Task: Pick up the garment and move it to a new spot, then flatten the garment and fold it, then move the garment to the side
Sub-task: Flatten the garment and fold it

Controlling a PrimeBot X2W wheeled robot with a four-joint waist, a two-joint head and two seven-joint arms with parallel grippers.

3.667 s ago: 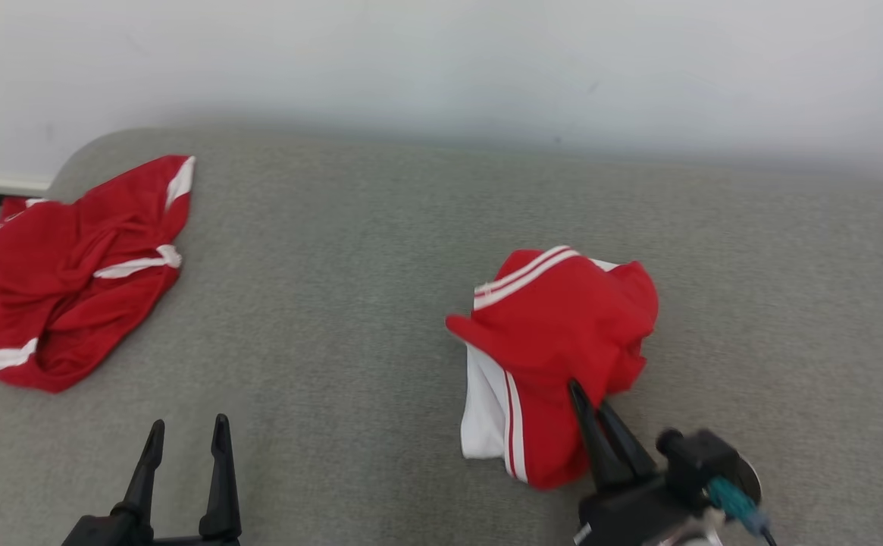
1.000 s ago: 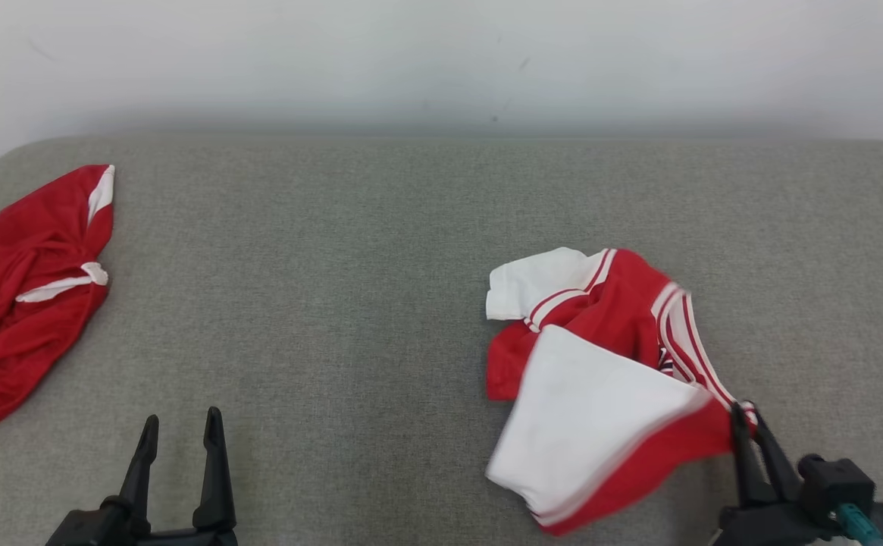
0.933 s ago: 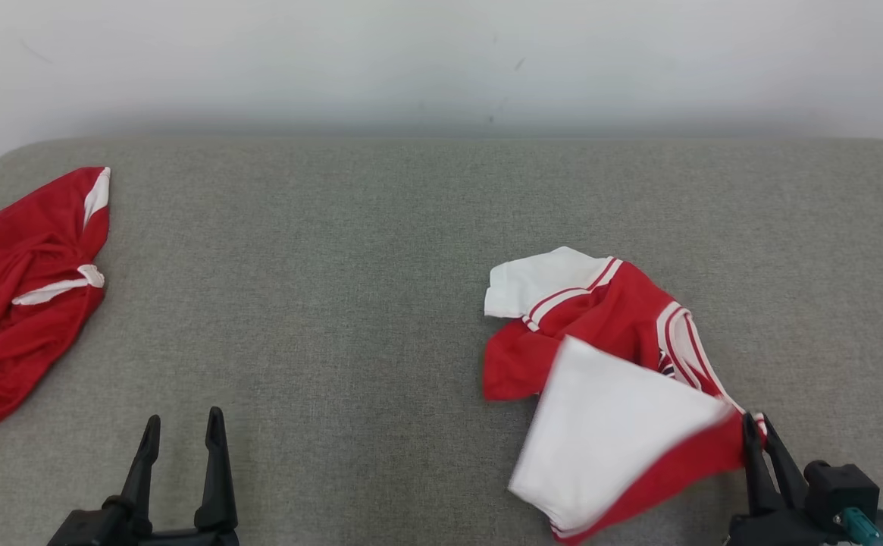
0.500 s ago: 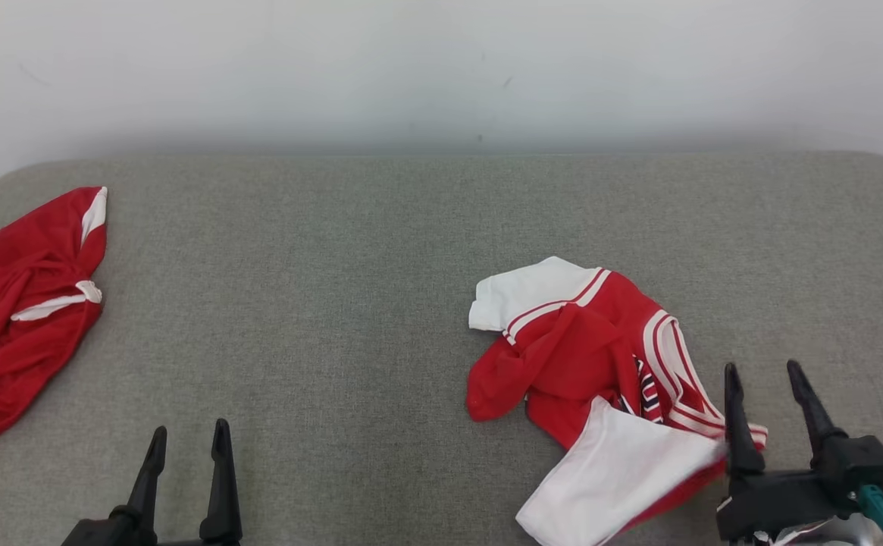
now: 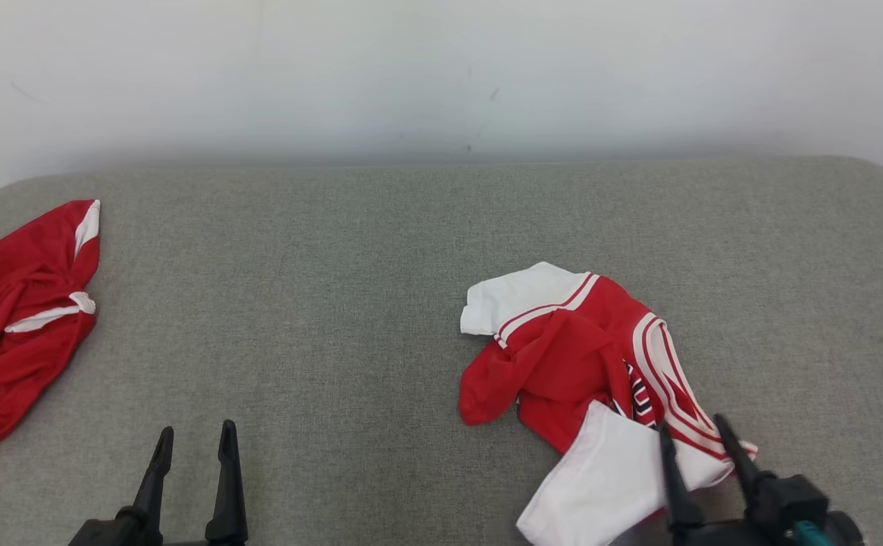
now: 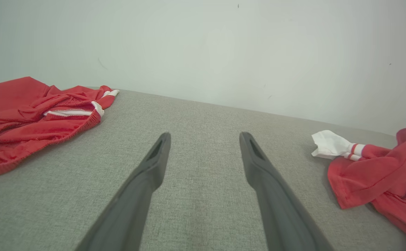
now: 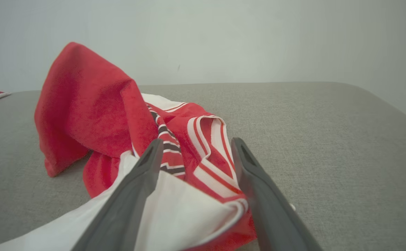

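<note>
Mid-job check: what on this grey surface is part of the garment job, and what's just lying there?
In the job: red and white garment, crumpled at the right; right gripper, fingers open over its near edge.
Lying about: second red garment, bunched at the left edge; left gripper, open, idle over the bare grey surface.

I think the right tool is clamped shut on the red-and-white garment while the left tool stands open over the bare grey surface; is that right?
Not quite: the right wrist view shows the right tool open, its fingers spread above the red-and-white garment. The left tool does stand open over the bare grey surface.
</note>
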